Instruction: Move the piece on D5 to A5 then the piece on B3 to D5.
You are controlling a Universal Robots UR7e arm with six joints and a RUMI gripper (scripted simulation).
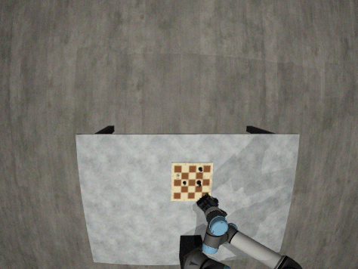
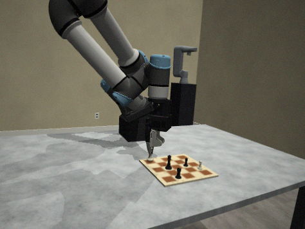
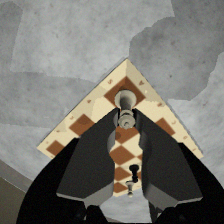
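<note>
Hanging low over a corner square of the board (image 2: 206, 176), the pale piece (image 3: 125, 107) sits pinched between the closed gripper (image 3: 125, 131) jaws — you're likely at the A5 placement. Watch the release: let go before the base is flat and centred and it tips or straddles the line — three black pieces (image 2: 168, 163) stand nearby.

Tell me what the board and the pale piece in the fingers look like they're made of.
The board looks like matte wood: tan and reddish-brown squares, a pale rim, no glare. The pale piece, clamped between the dark fingers, looks like smooth ivory-coloured plastic or painted wood with a soft sheen; which one is unclear.
</note>
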